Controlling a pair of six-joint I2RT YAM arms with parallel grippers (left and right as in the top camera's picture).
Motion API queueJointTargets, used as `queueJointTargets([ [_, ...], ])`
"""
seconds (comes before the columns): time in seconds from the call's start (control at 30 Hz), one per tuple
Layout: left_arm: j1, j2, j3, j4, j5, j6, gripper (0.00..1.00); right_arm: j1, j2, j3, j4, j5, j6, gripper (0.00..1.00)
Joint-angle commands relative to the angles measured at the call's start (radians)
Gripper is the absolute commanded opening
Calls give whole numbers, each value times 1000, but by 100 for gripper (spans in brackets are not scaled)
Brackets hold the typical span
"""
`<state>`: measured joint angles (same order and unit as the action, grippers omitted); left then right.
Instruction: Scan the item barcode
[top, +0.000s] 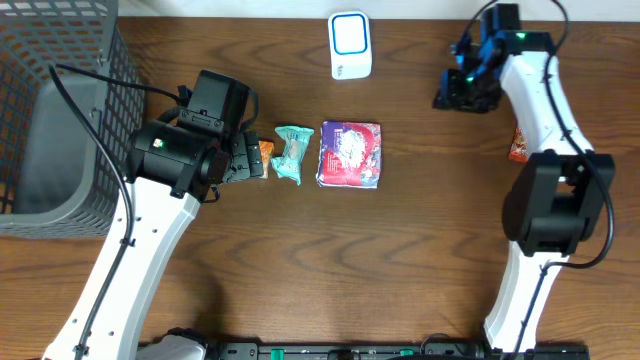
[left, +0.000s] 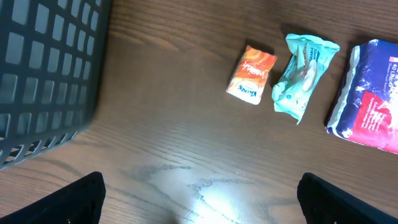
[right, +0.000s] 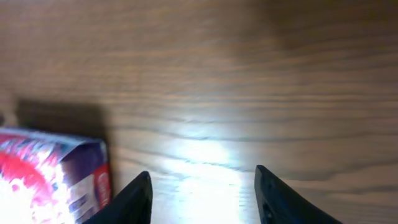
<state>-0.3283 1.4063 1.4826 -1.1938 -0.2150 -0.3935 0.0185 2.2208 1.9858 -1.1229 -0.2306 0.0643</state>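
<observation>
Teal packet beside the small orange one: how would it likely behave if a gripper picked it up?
The teal packet looks crinkled and unevenly puffed, so it probably flexes and crumples rather than staying stiff. Its glossy film may be slippery. It lies flat on the table, so rolling seems unlikely.

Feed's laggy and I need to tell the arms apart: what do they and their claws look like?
The left arm and right arm match: white links between bulky black joints, thin black cables looping alongside. The left claw and right claw each have two black fingers. The right arm's far end also shows blue parts and a green light.
</observation>
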Motion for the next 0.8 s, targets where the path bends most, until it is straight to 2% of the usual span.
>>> queueJointTargets([
  [0.0, 5, -5, 8, -3, -2, -9, 98, 48, -10, -6, -21, -8, -10, 57],
  [0.07, 5, -5, 8, -3, -2, -9, 98, 79, -10, -6, -34, -5, -11, 73],
  [0.17, 5, -5, 8, -3, -2, -9, 98, 116, -10, -6, -41, 42, -17, 73],
  [0.23, 5, -5, 8, -3, -2, -9, 98, 134, -10, -6, -40, 109, -17, 72],
  [0.33, 5, -5, 8, -3, -2, -9, 98, 146, -10, -6, -39, 193, -16, 63],
  [0.47, 5, -5, 8, -3, -2, -9, 98, 145, -10, -6, -40, 226, -9, 57],
  [0.63, 5, -5, 8, -3, -2, -9, 98, 139, -10, -26, -27, 226, -9, 54],
  [0.77, 5, -5, 8, -3, -2, -9, 98, 138, -10, -76, 5, 226, -9, 55],
])
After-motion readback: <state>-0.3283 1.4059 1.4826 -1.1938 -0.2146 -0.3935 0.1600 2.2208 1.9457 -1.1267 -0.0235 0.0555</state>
